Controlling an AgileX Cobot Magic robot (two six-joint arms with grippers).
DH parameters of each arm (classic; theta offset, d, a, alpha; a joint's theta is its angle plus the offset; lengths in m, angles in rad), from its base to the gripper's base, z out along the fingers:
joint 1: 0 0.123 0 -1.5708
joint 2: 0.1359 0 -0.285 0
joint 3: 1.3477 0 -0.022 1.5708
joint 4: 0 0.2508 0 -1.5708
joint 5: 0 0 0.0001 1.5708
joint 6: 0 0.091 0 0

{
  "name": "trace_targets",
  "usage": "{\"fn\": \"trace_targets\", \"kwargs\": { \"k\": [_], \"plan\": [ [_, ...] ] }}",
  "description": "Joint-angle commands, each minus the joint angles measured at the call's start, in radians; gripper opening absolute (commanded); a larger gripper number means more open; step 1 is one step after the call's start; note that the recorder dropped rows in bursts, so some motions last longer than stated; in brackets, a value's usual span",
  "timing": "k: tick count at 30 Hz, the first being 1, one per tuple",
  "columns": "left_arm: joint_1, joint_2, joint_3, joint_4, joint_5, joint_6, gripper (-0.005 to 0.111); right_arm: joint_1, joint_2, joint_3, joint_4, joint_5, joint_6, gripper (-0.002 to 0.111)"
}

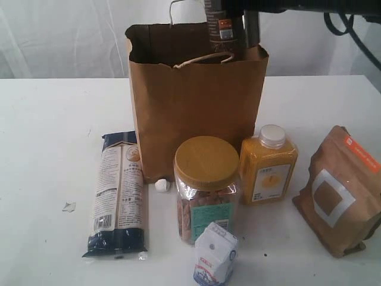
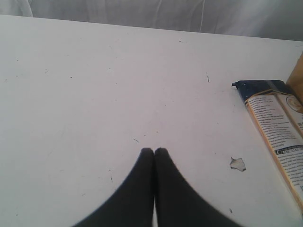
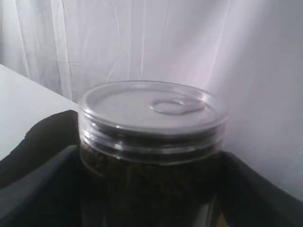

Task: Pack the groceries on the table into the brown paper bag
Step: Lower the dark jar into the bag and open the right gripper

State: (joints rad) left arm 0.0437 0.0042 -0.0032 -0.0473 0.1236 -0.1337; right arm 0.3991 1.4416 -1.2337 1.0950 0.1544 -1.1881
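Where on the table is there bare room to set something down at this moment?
Widest bare patch: the table left of the pasta packet, with only a small scrap on it. Another: right of the bag, behind the bottle and pouch. Crowded: in front of the bag, where the tan-lidded jar, carton and bottle stand close together.

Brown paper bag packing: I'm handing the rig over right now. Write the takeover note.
Left gripper: shut, empty, over bare table near the pasta packet.
Right gripper: gripping the dark metal-lidded jar at the mouth of the brown paper bag, not released.
Done: nothing confirmed inside the bag.
Left: release that jar, then pack the pasta packet, tan-lidded jar, orange-yellow bottle, kraft pouch and small white carton, all on the table beside the bag.
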Motion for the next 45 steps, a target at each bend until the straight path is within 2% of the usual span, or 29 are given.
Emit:
{"fn": "trace_targets", "kwargs": {
  "k": [1, 11, 14, 19, 24, 28, 45],
  "plan": [
    [-0.008, -0.004, 0.003, 0.0, 0.0, 0.002, 0.0, 0.001, 0.018, -0.019, 0.033, -0.044, -0.014, 0.0],
    [-0.008, -0.004, 0.003, 0.0, 0.0, 0.002, 0.0, 0.001, 0.073, -0.034, 0.033, -0.073, -0.014, 0.001],
    [-0.008, -0.004, 0.003, 0.0, 0.0, 0.002, 0.0, 0.001, 0.074, -0.034, 0.029, -0.073, -0.022, 0.012],
    [-0.008, -0.004, 0.003, 0.0, 0.0, 0.002, 0.0, 0.001, 0.074, -0.034, 0.029, -0.073, -0.022, 0.042],
    [-0.008, -0.004, 0.003, 0.0, 0.0, 0.002, 0.0, 0.001, 0.074, -0.034, 0.029, -0.101, -0.022, 0.044],
    [-0.008, -0.004, 0.003, 0.0, 0.0, 0.002, 0.0, 0.001, 0.1, -0.034, 0.029, -0.11, -0.022, 0.063],
    [-0.008, -0.004, 0.003, 0.0, 0.0, 0.002, 0.0, 0.001, 0.121, -0.034, 0.031, -0.098, -0.012, 0.063]
  ]
}}
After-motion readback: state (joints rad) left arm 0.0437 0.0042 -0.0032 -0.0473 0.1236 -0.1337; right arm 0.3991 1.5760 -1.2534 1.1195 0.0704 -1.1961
